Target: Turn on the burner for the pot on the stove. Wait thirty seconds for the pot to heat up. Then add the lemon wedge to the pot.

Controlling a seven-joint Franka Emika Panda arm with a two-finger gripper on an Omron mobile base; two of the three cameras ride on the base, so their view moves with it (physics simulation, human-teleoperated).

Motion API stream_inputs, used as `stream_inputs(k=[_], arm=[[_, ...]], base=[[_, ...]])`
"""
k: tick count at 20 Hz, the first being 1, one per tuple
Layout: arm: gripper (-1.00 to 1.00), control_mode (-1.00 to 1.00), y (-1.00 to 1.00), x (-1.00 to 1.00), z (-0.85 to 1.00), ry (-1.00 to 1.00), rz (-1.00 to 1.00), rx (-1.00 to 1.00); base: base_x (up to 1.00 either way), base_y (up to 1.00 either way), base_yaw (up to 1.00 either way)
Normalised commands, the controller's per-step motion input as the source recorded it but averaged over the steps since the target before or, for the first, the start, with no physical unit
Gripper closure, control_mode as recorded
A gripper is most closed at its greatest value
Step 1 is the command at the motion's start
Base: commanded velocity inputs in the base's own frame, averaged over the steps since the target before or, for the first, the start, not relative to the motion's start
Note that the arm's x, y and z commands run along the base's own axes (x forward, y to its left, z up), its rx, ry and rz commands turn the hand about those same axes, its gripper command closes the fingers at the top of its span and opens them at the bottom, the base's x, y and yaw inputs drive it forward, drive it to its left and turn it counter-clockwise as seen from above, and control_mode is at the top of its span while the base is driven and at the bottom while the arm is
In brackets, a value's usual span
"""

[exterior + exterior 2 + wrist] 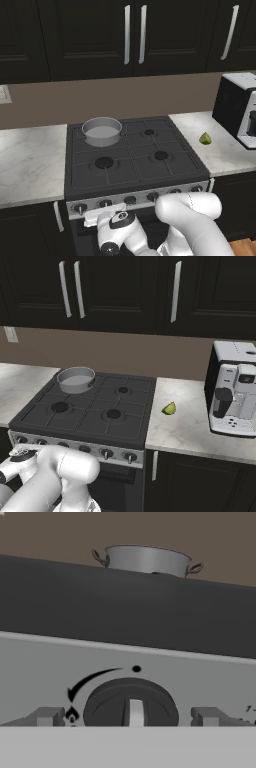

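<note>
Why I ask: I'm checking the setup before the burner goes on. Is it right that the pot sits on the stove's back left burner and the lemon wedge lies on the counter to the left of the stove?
Not quite. The pot does sit on the back left burner of the stove, but the lemon wedge lies on the counter to the right of the stove, not the left. The left base view shows it.

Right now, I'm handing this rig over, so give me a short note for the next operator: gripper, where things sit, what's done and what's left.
Gripper: open, empty, its fingertips either side of a stove knob, not clamped.
Pot: on the back left burner of the stove.
Lemon wedge: on the counter right of the stove, left of the coffee machine.
Done: gripper lined up at the knob.
Left: turn the knob, wait for the pot to heat, put the wedge in the pot.
</note>
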Motion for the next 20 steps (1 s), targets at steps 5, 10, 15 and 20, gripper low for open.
stream_inputs(k=[5,10,15,20], arm=[[-1.00,-1.00,0.00,0.00,0.00,0.00,0.00,0.00],[1.00,-1.00,0.00,0.00,0.00,0.00,0.00,0.00],[1.00,-1.00,0.00,0.00,0.00,0.00,0.00,0.00],[1.00,-1.00,0.00,0.00,0.00,0.00,0.00,0.00]], base=[[0.00,0.00,0.00],[0.00,0.00,0.00],[0.00,0.00,0.00],[0.00,0.00,0.00]])
